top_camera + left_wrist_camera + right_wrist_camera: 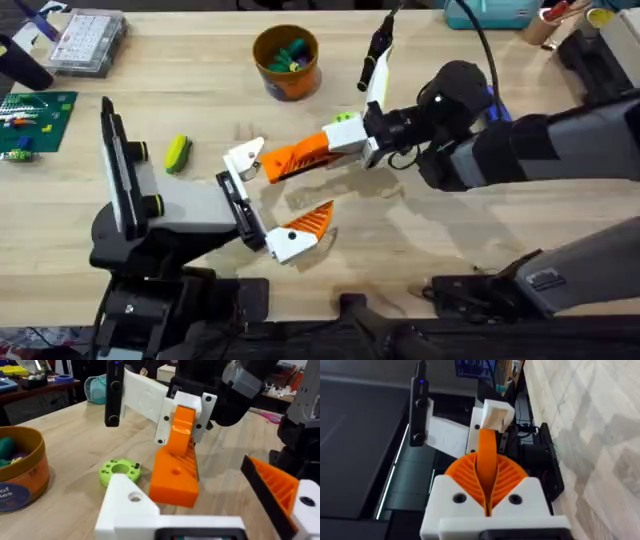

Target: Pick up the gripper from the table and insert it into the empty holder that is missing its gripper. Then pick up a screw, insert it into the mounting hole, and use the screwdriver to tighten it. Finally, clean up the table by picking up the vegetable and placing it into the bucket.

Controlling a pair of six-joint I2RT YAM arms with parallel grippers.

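The right gripper (325,152) is clamped on the gripper (290,158), its tip touching the holder (243,158). The left gripper (262,200) stands open, the holder being its own bare finger mount.

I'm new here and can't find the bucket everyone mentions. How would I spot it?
Look at the far side of the wooden table, left of the middle. The bucket is the small round yellow-orange tub with colourful bits inside. The nearby green block is small and flat, not a container.
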